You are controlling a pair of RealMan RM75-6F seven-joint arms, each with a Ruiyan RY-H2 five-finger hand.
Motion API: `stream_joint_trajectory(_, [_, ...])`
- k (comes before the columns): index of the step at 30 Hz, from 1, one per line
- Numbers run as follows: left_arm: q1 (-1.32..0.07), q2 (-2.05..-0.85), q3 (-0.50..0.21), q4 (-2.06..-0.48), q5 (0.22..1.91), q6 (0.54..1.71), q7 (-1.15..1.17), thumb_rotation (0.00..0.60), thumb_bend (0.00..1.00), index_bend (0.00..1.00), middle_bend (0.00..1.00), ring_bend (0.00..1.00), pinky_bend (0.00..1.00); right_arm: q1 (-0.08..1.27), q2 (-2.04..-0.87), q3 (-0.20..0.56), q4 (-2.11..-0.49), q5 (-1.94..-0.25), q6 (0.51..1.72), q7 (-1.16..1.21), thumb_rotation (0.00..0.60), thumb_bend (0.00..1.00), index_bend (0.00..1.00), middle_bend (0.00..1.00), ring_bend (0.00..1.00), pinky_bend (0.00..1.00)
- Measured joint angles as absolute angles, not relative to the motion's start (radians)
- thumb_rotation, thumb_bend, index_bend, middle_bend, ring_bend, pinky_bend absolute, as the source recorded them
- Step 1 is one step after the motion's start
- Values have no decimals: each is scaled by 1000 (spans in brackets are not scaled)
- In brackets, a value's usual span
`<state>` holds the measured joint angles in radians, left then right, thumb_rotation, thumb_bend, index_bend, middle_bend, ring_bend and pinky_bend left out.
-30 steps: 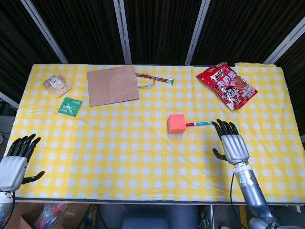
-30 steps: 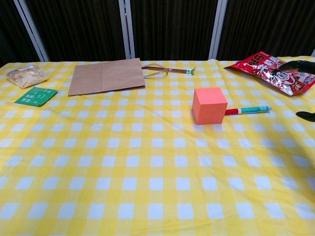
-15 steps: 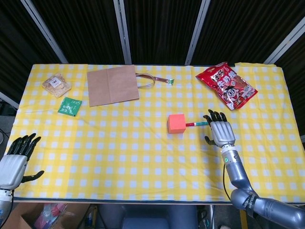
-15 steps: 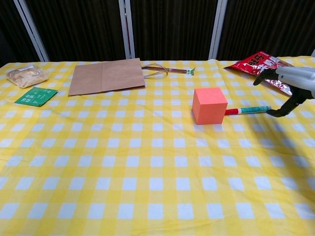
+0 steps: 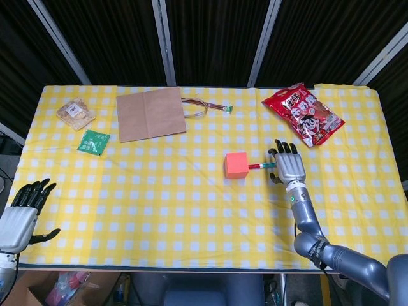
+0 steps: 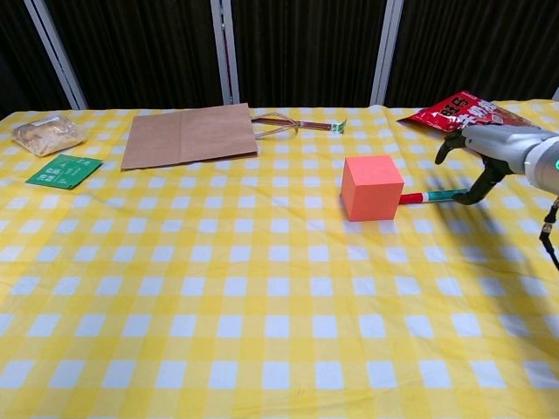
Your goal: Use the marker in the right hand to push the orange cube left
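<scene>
Orange cube (image 5: 236,165) sits on the table (image 5: 191,210) a bit right of centre. Marker (image 5: 258,166) lies flat just right of it, red end touching or nearly touching the cube's right face, green end under the right hand (image 5: 287,166). Right hand is palm down over the marker's far end, fingers spread, thumb (image 6: 476,188) reaching down beside the marker; nothing gripped, from the chest view it's open over it. Can't tell if the fingers touch the marker. Left hand (image 5: 22,213) is at the near left corner, fingers apart, empty, well away from the cube. Along the far edge: brown paper bag (image 5: 150,113), red snack bag (image 5: 303,115), green packet (image 5: 94,141), wrapped snack (image 5: 75,113).
</scene>
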<state>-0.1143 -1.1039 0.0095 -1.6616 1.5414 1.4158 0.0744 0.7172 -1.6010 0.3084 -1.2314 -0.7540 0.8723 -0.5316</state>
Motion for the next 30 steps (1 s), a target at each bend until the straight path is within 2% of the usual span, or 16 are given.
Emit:
stream_joint_trajectory(9, [-118, -1098, 12, -1661, 1544, 1409, 56, 600, 0, 0, 0, 0, 0, 761, -1664, 293, -1109, -723, 824, -520, 600, 396, 286, 31, 0, 0])
stream_joint_trajectory(22, [-120, -1096, 15, -1665, 1543, 1408, 50, 600, 0, 0, 0, 0, 0, 769, -1664, 264, -1105, -684, 824, -535, 600, 396, 294, 40, 0, 0])
stream_joint_trajectory(30, [-122, -1096, 14, -1666, 1540, 1405, 50, 600, 0, 0, 0, 0, 0, 772, -1689, 260, -1054, -694, 821, -499, 600, 396, 473, 110, 0, 0])
